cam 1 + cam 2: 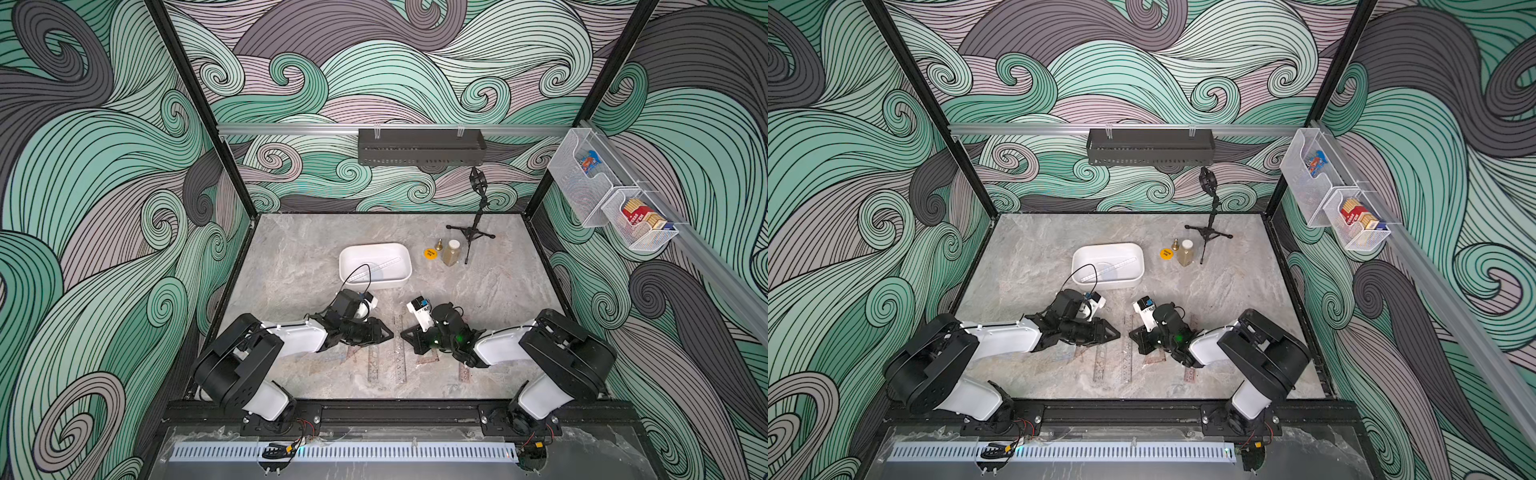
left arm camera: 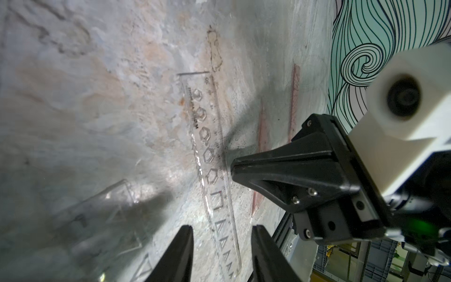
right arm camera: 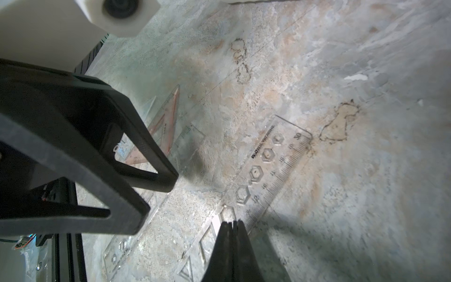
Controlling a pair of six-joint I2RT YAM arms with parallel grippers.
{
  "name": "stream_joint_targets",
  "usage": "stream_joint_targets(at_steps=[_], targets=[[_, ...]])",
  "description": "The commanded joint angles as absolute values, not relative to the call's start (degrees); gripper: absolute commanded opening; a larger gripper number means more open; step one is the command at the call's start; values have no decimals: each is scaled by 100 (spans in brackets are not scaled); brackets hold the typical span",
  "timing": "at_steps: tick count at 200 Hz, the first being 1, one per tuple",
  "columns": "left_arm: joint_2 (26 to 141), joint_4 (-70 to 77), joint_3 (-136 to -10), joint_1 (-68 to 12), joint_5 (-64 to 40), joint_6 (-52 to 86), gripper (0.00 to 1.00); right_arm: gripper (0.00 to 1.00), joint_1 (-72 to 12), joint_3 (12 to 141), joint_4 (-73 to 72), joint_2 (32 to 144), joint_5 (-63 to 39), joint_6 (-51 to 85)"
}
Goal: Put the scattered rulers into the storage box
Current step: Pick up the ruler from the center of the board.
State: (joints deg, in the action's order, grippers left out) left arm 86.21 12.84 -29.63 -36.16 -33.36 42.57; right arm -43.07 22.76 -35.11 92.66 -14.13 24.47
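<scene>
Fingers (image 2: 185, 254) of my left gripper (image 2: 223, 228) stand apart, clamped on nothing, one on either side of the clear stencil ruler (image 2: 214, 171). It lies flat on the counter (image 2: 97, 97) and runs near to far between them. My right gripper (image 3: 230, 223) reaches in from the right with its fingers pressed together and nothing between them. Their joint tip sits at the right-hand edge of that same ruler, about midway along it. I cannot tell whether it touches the plastic or hovers just over it. I judge it is there to pin or nudge the strip for the left to take.

By my reckoning the job is barely begun. A top view shows one clear ruler (image 1: 380, 266) lying slantwise inside the storage box (image 1: 390, 282), which stands farther back, left of centre. Everything else lies on the near part of the counter between the two arms:
- a second clear strip (image 1: 373, 368) just left of the one I am working
- a pinkish triangle (image 1: 428, 358) just right of it
- a pinkish strip (image 1: 464, 372) farther right
- another triangle (image 1: 353, 353), partly hidden under the left arm

I count at least five pieces to go, and more may lie beneath the arms.
</scene>
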Motion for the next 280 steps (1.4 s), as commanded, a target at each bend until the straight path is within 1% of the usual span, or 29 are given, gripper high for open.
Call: stream_joint_targets(at_steps=[1, 58, 105, 171, 189, 211, 254, 268, 280], targets=[[8784, 1212, -3154, -3691, -3229, 4149, 45, 5, -4237, 2270, -3796, 9378, -1650, 2346], [9093, 1232, -3210, -3740, -3139, 4131, 48, 5, -4211, 2208, -3999, 9758, -1722, 2351], [9412, 1375, -3289, -3766, -3107, 4148, 48, 5, -4166, 2112, -3963, 9807, -1712, 2345], [9782, 1524, -3417, -3894, -3121, 4201, 46, 5, -4114, 2180, -3911, 10193, -1709, 2405], [9811, 1524, -3427, -3902, -3120, 4193, 43, 5, -4079, 2142, -3957, 10184, -1731, 2449], [9858, 1538, -3436, -3902, -3109, 4192, 37, 5, -4022, 2088, -4014, 10180, -1804, 2519], [10002, 1569, -3493, -3946, -3119, 4192, 22, 4, -3983, 2053, -4157, 10319, -1980, 2648], [10050, 1568, -3517, -3951, -3129, 4192, 14, 4, -3953, 2031, -4166, 10284, -2029, 2662], [10030, 1546, -3539, -3949, -3129, 4186, 8, 4, -3897, 1995, -4173, 10187, -2101, 2685]])
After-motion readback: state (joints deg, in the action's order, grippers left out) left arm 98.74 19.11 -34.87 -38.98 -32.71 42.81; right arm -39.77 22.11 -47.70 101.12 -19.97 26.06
